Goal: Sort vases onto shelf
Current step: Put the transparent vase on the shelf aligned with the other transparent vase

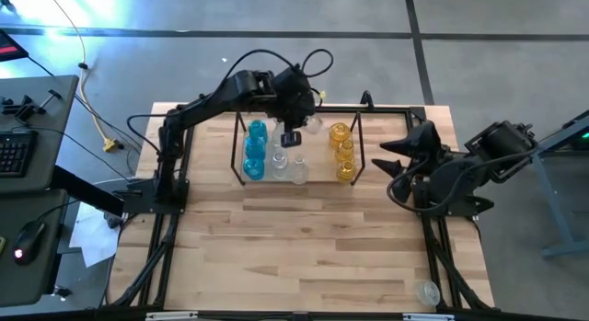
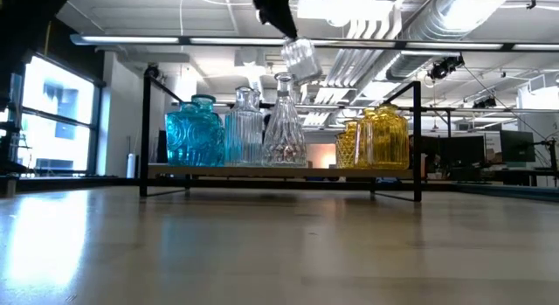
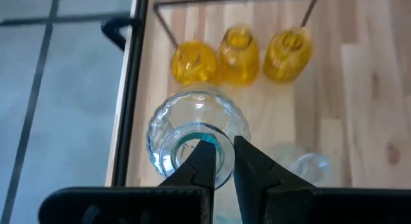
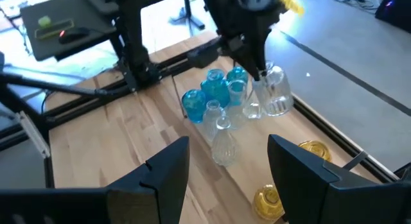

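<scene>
— Holding what, exactly, was the left end effector (image 3: 219, 161) above the shelf?

— A small clear ribbed glass vase (image 3: 194, 142), pinched at the rim of its neck, one finger inside the mouth and one outside, the jaws nearly shut on the thin glass wall. It hung tilted in the air over the low black-rod shelf with the pale wooden floor (image 1: 237, 148), clear of everything below, as the low view showed.

— And how would that vase handle?

— My judgement: light, rigid, slick and breakable. A rim pinch leaves the round body free to swing, so it should go down slowly and level. A grip lower on the neck would have been steadier, but the mouth was the only place narrow enough.

— What did the shelf already carry?

— Turquoise-blue glass vases (image 1: 256, 148) at one end, tall clear cut-glass bottles (image 1: 288, 165) in the middle, amber-yellow glass vases (image 1: 343, 153) at the other end, standing close together by colour. The free spot looked to be among the clear ones, near the back rail, though I could not tell the exact gap.

— Anything left out?

— One more clear glass vase (image 1: 426, 291) sat near the table's (image 1: 304, 247) front right corner, well apart from the shelf.

— The right arm?

— Waiting beside the shelf's yellow end, its right end effector (image 4: 228, 166) standing open and empty
</scene>
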